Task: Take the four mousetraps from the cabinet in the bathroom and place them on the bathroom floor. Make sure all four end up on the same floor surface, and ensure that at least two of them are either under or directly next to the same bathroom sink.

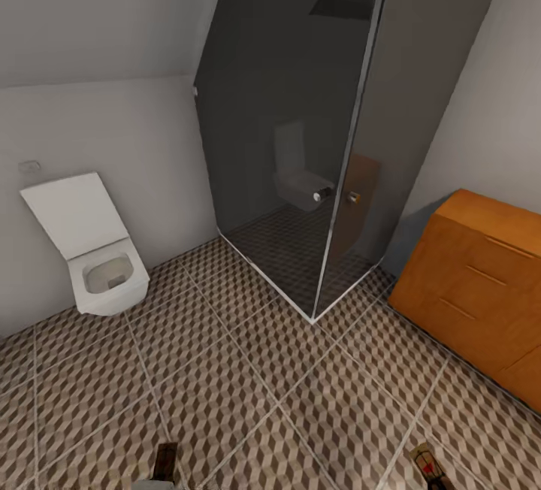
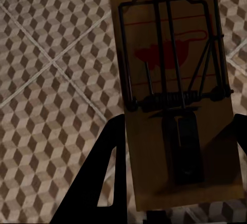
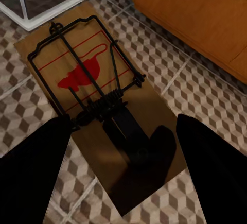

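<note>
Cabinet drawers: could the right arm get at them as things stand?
Probably not. The cabinet stands ahead to the right with bare bathroom floor between, drawers shut, and the right gripper already carries a mousetrap between its fingers.

A tan mousetrap [image 2: 175, 100] with dark wire and a red mark sits between the left gripper's [image 2: 175, 183] two dark fingers [image 2: 103, 177], held above the bathroom floor [image 2: 51, 80]. Pale grout lines cross the cube-patterned tiles.
</note>
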Available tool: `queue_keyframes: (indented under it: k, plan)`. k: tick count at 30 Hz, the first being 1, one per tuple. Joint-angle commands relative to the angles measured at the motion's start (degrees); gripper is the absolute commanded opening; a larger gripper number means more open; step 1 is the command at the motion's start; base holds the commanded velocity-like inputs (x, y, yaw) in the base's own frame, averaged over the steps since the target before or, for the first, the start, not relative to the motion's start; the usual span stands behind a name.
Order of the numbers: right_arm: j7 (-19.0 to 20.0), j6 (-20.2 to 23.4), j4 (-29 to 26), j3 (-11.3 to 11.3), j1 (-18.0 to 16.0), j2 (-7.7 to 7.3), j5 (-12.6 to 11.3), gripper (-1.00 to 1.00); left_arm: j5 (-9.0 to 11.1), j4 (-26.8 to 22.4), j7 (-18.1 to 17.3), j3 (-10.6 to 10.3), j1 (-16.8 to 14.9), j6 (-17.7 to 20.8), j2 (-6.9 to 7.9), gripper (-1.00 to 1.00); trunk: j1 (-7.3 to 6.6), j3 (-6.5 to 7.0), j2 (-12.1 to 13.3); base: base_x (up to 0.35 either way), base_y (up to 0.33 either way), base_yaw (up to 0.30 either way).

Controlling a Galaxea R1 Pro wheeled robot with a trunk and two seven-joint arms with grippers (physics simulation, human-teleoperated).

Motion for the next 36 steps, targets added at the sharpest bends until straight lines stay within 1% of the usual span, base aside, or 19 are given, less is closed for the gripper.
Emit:
queue_keyframes:
  k: [1,4,8,36]
  plan:
    - [-0.54,-0.1,-0.04,0.48,-0.03,0.11,-0.17,-1.0,0.16,0.23,0.37,-0.49,-0.11,-0.34,-0.04,-1.0,0.03,-0.08,-0.11,0.0,-0.079,0.289]
    - [-0.68,-0.11,-0.04,0.45,-0.03,0.7,-0.07,-1.0,0.16,0.23,0.37,-0.49,-0.11,-0.34,-0.05,-1.0,0.03,-0.02,-0.11,0.0,-0.083,0.289]
    - [-0.72,-0.16,-0.04,0.43,-0.03,0.93,-0.03,-1.0,0.16,0.23,0.37,-0.49,-0.11,-0.3,-0.04,-1.0,0.03,0.06,-0.11,0.0,-0.085,0.289]
    - [-0.73,-0.17,-0.04,0.47,-0.03,0.98,-0.03,-1.0,0.16,0.23,0.37,-0.49,-0.11,-0.19,-0.12,-1.0,0.03,0.63,-0.11,0.0,-0.086,0.289]
